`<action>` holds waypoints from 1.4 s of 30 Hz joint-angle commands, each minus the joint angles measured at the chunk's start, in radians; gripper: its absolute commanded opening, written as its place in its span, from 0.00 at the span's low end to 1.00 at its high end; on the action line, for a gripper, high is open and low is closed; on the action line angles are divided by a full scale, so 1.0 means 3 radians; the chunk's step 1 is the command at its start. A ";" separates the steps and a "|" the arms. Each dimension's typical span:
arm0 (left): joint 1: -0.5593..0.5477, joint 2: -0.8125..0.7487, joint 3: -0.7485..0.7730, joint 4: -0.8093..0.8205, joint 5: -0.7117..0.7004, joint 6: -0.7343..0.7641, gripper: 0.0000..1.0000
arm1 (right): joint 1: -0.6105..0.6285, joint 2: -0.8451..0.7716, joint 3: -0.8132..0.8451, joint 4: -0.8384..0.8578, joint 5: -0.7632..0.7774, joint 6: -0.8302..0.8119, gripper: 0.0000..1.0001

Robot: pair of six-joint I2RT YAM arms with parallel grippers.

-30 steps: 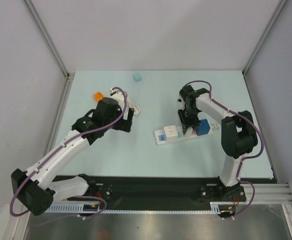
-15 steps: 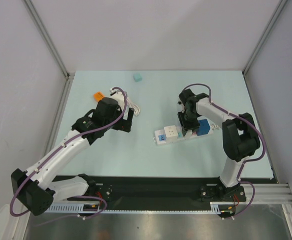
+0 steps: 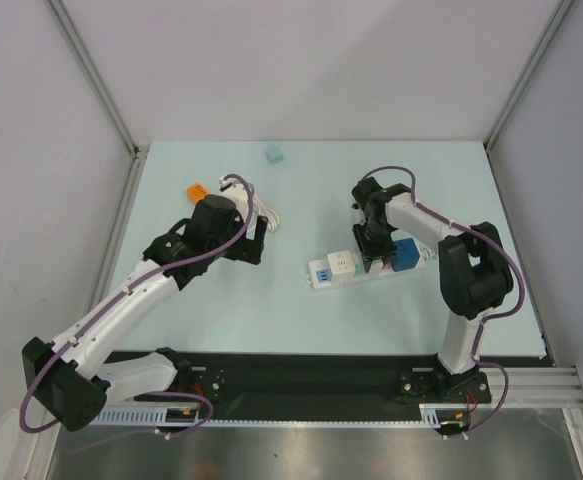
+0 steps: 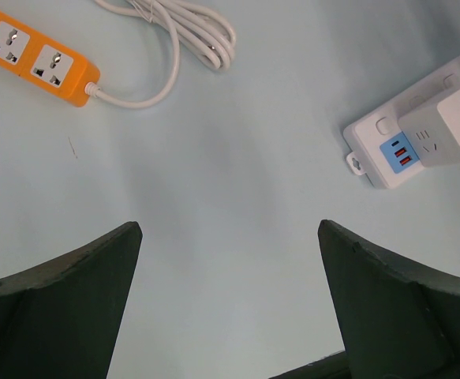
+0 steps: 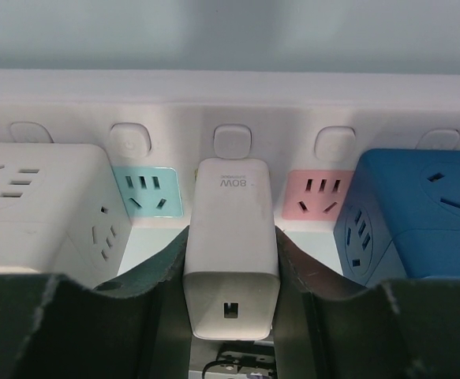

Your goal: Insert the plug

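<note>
White links of the right arm [image 3: 466, 265] fold into a tight elbow in the top view. Its wrist bends down so the right gripper [image 3: 374, 250] sits on the strip [image 3: 323, 275], with a white cube [image 3: 342, 264] to its left and a blue cube [image 3: 404, 254] to its right; the plug's white end shows between its fingers there. The left arm [image 3: 131, 300] stretches long and low, its left gripper [image 3: 256, 240] well apart from the strip. In the left wrist view the fingers [image 4: 64, 300] stand wide apart over bare table [image 4: 230, 197], with an orange strip [image 4: 36, 55] and a coiled cable [image 4: 190, 31] far ahead to the left. The right wrist view also shows the plug [image 5: 231, 237], clamped between both fingers, its far end against the strip between a teal socket [image 5: 147, 192] and a pink socket [image 5: 323, 193]. How deep it sits I cannot tell.
</note>
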 commanded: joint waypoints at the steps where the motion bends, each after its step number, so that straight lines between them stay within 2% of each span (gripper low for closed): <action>1: 0.0013 -0.0029 0.0019 0.0052 -0.0032 0.0068 1.00 | 0.0012 0.0581 -0.0295 0.0266 0.0093 -0.0002 0.00; 13: 0.0018 -0.0045 0.0009 0.0057 -0.0108 0.0063 1.00 | 0.0017 0.0831 0.0011 0.0093 0.0297 -0.0002 0.00; 16: 0.0028 -0.0045 0.0009 0.0052 -0.0129 0.0012 1.00 | -0.0029 0.0791 0.0078 0.0097 0.0425 0.0039 0.09; 17: 0.0033 -0.0050 0.0004 0.0057 -0.0180 -0.0004 1.00 | -0.0049 0.0755 0.0109 0.0103 0.0420 0.0039 0.19; 20: 0.0054 -0.0050 -0.0012 0.0083 -0.0236 -0.0039 1.00 | -0.0136 0.0719 0.0277 0.0036 0.0476 0.0024 0.30; 30: 0.0064 0.0001 0.0065 0.0129 -0.0390 -0.0223 1.00 | -0.0402 0.0750 0.0799 -0.0132 0.0635 -0.0007 0.44; 31: 0.0074 0.0011 0.0106 0.0129 -0.0446 -0.0264 1.00 | -0.0387 0.0709 0.0840 -0.0138 0.0599 -0.0017 0.47; 34: 0.0141 0.0108 0.0295 0.0129 -0.0461 -0.0417 1.00 | -0.0326 0.0561 0.0952 -0.0107 0.0400 -0.0022 0.66; 37: 0.0238 0.0302 0.0540 0.0119 -0.0390 -0.0504 1.00 | -0.0285 0.0403 0.1100 -0.0122 0.0394 0.0003 0.73; 42: 0.0401 0.0716 0.1045 0.0124 -0.0364 -0.0556 1.00 | -0.0330 0.0142 0.1366 -0.0183 0.0298 -0.0037 0.75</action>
